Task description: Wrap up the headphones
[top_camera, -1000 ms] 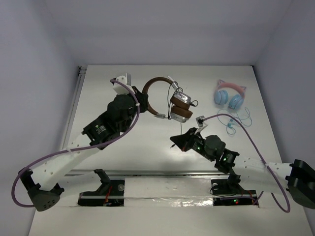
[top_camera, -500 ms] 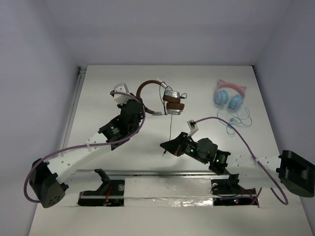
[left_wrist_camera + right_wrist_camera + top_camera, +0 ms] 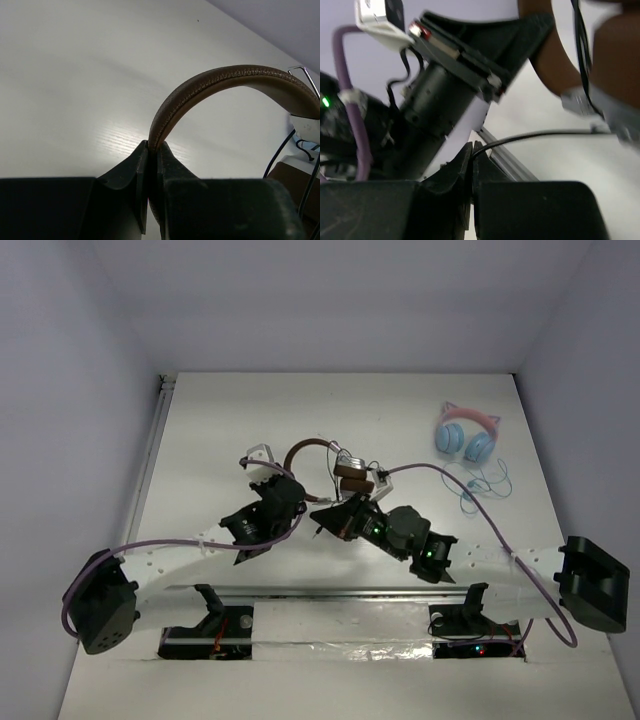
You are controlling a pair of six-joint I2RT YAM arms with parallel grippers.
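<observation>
Headphones [image 3: 345,472] sitting near table centre, slightly toward 12 o'clock. Brown leather headband [image 3: 225,79] arching upward, stitched edge showing, its 9 o'clock end being pinched by left gripper [image 3: 152,146]. Ear cups [image 3: 306,126], silver with brown pads, lying close together at 3 o'clock end. Thin black cable [image 3: 535,135] running from cups toward 7 o'clock, being pinched by right gripper [image 3: 471,149].

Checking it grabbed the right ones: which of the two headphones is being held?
The brown leather pair: the left gripper has its jaws shut on the headband. The pink cat-ear pair lies free at right.
</observation>
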